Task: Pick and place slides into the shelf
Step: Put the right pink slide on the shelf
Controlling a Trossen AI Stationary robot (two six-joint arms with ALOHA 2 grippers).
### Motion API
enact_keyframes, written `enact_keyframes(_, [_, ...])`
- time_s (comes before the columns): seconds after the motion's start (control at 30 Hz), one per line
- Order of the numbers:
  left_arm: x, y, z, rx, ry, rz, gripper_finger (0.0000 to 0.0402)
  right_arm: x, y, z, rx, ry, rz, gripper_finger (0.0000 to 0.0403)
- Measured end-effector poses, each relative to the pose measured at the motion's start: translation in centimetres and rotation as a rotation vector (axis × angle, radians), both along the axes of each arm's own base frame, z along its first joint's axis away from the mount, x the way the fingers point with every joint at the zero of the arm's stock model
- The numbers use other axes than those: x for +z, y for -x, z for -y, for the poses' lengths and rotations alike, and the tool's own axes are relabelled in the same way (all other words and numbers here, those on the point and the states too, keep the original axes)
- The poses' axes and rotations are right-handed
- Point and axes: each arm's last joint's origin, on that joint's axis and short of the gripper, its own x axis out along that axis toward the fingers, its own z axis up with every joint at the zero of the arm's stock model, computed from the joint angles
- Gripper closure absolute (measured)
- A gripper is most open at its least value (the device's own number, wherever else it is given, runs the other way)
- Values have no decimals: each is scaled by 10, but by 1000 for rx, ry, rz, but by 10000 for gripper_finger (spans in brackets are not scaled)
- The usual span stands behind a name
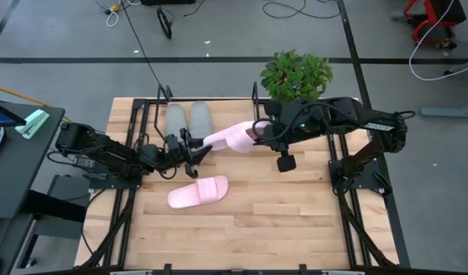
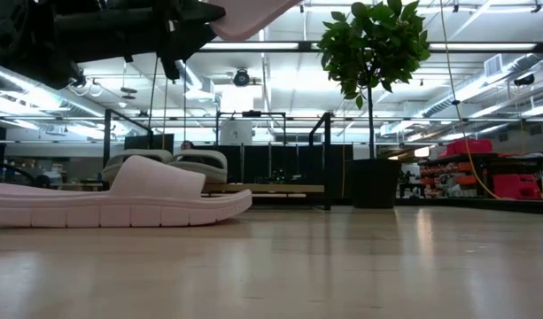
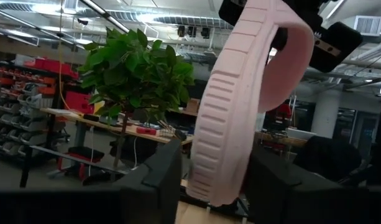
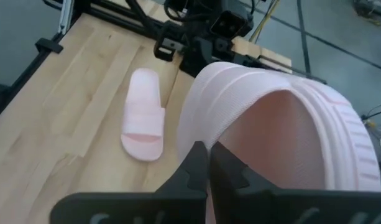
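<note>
Held slide: a pale pink slide (image 1: 232, 138) hangs in the air above the table (image 1: 295, 221), stretched between the two arms near the shelf's open middle.
Right gripper: the right gripper (image 1: 256, 131) pinches the wide ribbed strap (image 4: 240, 99) of the held slide; in the right wrist view its dark fingers (image 4: 206, 171) press together on the strap's edge.
Left gripper: the left gripper (image 1: 195, 147) meets the other end of the same slide; in the left wrist view its two fingers (image 3: 156, 180) stand on either side of the pink sole (image 3: 224, 124), but whether they are clamping it I cannot tell.
Second pink slide: it lies flat on the table (image 1: 198, 192), sole down, well in front of the shelf and apart from both grippers.
Grey slides: a pair (image 1: 188, 118) rests side by side on the shelf's left part, toes toward the near edge.
Shelf: the black-framed shelf (image 1: 150, 114) sits along the table's far side; its wooden board shows in the low view (image 2: 271, 188).
Plant: a leafy green plant (image 1: 296, 74) in a black pot (image 2: 375, 183) stands at the table's far edge, beside the right arm.
</note>
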Motion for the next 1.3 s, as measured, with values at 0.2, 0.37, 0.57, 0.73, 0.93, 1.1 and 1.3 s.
enact_keyframes(0.2, [-1,0,0,-4,15,-4,319,-2,-1,1,-28,-32,-14,392])
enact_keyframes(0.37, [-1,0,-1,1,97,22,336,-1,0,-1,-64,10,-9,337])
enact_keyframes(0.57, [-1,1,-2,7,220,65,334,0,2,-8,-82,177,-4,264])
enact_keyframes(0.73, [-1,1,-3,-2,317,105,331,1,4,-13,-125,308,-1,212])
enact_keyframes(0.93, [-2,3,3,55,409,136,342,2,6,-17,-166,438,-13,174])
enact_keyframes(1.1, [-3,6,11,116,485,161,335,2,9,-23,-163,559,-27,162])
enact_keyframes(1.3, [-1,7,16,88,569,214,343,-8,8,-31,-94,613,-83,164])
